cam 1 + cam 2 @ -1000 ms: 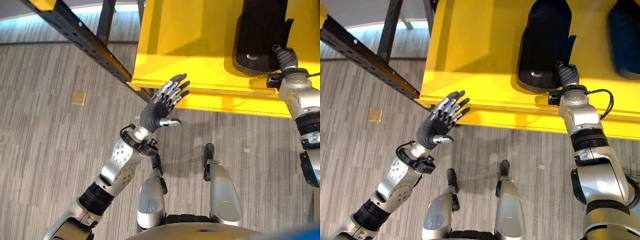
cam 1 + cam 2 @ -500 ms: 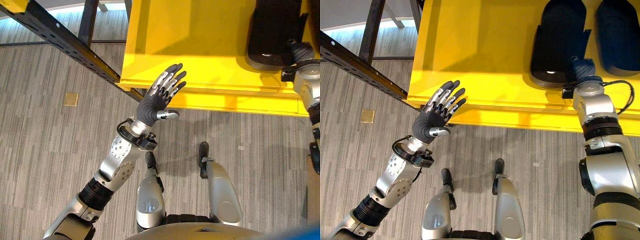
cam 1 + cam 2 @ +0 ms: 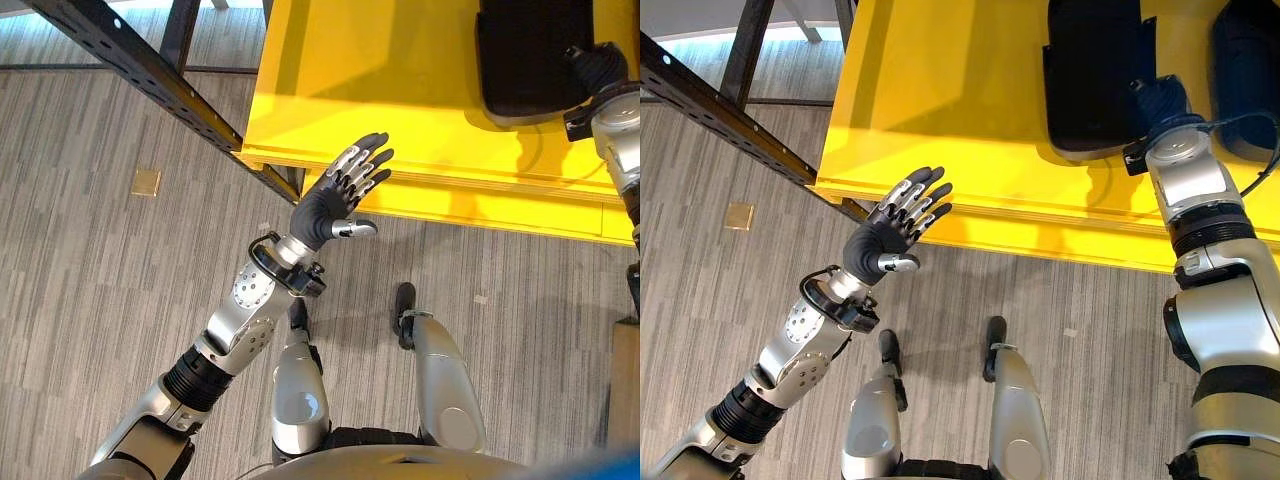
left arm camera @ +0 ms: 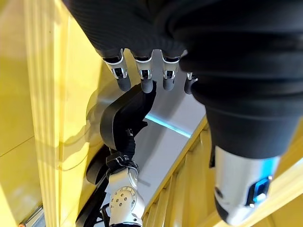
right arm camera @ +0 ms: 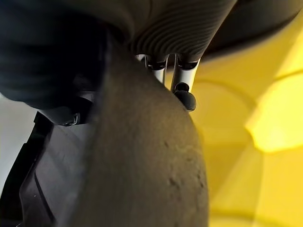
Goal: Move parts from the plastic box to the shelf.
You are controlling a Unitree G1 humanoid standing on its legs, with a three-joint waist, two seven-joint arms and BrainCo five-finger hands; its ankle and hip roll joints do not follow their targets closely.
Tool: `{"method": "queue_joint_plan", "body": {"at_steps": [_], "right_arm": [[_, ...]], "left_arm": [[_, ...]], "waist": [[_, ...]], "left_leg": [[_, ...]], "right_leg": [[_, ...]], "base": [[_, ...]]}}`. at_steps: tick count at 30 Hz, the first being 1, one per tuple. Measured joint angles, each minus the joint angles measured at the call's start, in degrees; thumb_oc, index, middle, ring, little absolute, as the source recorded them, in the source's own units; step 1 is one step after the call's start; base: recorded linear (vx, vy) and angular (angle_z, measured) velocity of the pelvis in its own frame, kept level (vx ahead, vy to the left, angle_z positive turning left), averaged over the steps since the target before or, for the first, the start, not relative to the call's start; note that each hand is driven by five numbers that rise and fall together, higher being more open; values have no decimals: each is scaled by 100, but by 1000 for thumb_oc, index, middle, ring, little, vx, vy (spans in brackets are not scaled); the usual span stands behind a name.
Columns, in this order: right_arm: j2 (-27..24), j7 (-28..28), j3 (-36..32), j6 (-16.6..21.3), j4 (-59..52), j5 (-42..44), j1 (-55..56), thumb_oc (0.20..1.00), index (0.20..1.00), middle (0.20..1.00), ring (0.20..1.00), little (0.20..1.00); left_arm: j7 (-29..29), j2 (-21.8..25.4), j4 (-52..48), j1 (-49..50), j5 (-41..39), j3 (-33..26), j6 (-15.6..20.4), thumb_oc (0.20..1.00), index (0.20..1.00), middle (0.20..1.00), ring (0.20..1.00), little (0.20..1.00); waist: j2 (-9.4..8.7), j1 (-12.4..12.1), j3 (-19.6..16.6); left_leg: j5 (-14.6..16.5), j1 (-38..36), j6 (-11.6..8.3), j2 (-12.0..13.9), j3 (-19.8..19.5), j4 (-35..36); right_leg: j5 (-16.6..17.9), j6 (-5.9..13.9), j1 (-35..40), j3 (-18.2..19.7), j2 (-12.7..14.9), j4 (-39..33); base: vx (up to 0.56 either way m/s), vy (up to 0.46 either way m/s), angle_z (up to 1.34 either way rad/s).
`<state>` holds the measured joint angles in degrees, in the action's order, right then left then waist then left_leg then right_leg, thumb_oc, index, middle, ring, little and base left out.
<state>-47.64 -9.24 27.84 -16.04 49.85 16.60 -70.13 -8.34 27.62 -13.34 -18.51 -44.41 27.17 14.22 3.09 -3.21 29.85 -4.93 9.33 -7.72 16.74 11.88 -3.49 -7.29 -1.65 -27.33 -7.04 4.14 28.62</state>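
A big yellow shelf stands in front of me on the floor. On it lies a long black part (image 3: 1090, 70), with a second dark part (image 3: 1245, 70) to its right. My right hand (image 3: 1160, 100) is at the near right corner of the first black part (image 5: 142, 165), and its fingers (image 5: 184, 94) curl over that part's edge. My left hand (image 3: 325, 205) hovers open at the shelf's near rim, fingers (image 4: 142, 75) straight, holding nothing.
A black perforated shelf beam (image 3: 150, 75) runs slantwise at the left, ending by the shelf's left corner. A small tan plate (image 3: 146, 182) lies on the grey plank floor. A brown edge (image 3: 625, 380) shows at the far right.
The camera has shifted. The near end of the black part looks raised and squarer, with my right hand still on it. My left hand stays open by the rim.
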Motion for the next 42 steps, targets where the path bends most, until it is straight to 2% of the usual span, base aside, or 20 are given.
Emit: {"method": "queue_joint_plan", "body": {"at_steps": [4, 10, 15, 21, 29, 35, 42], "right_arm": [[206, -41, 59, -20, 14, 1, 1, 200, 200, 200, 200, 200], [458, -299, 64, -37, 194, 15, -62, 200, 200, 200, 200, 200], [693, -727, 87, -40, 577, 139, -384, 200, 200, 200, 200, 200], [688, -985, 90, 73, 574, 234, -667, 200, 200, 200, 200, 200], [638, -1398, 88, 145, 648, 462, -869, 200, 200, 200, 200, 200], [609, -1623, 90, 196, 909, 481, -1192, 200, 200, 200, 200, 200], [576, -1688, 228, 208, 1227, 516, -1313, 200, 200, 200, 200, 200]], "left_arm": [[-6, 2, 1, -7, -5, -2, -46, 1000, 1000, 1000, 1000, 1000], [-71, -1, 3, -36, -240, -7, -434, 1000, 1000, 1000, 1000, 1000], [-303, 46, 40, -34, -243, 293, -737, 1000, 1000, 1000, 1000, 1000], [-511, 106, 43, -39, -238, 417, -777, 1000, 1000, 1000, 1000, 1000], [-508, 225, 46, 179, -445, 348, -881, 1000, 1000, 1000, 1000, 1000], [-563, 225, 62, 401, -452, 248, -873, 1000, 1000, 1000, 1000, 1000], [-775, 284, 90, 412, -585, 81, -867, 1000, 1000, 1000, 1000, 1000]], "waist": [[-52, -73, 30], [-97, -165, 61], [-148, -262, 100], [-145, -264, 103], [-136, -335, 104], [-131, -397, 101], [-130, -409, 99]], "left_leg": [[28, 133, -13, 32, -30, -162], [137, 337, -63, 75, -185, -432], [230, 632, -51, 139, -322, -709], [270, 971, -60, 127, -373, -924], [372, 1193, -47, 116, -462, -1202], [377, 1397, -61, 135, -593, -1303], [458, 1406, -101, 148, -726, -1494]], "right_leg": [[-42, -46, -122, -19, -1, 160], [-145, -115, -242, -91, 19, 369], [-249, -195, -474, -159, 17, 619], [-323, -228, -832, -150, 70, 892], [-710, -366, -1210, -161, 205, 1581], [-847, -492, -1472, -210, 204, 1880], [-1126, -505, -1508, -218, 225, 2237]], "base": [[25, -57, 0], [27, -73, 6], [30, -44, 6], [37, -19, 1], [55, -70, 6], [40, -61, 5], [42, -67, 5]]}}
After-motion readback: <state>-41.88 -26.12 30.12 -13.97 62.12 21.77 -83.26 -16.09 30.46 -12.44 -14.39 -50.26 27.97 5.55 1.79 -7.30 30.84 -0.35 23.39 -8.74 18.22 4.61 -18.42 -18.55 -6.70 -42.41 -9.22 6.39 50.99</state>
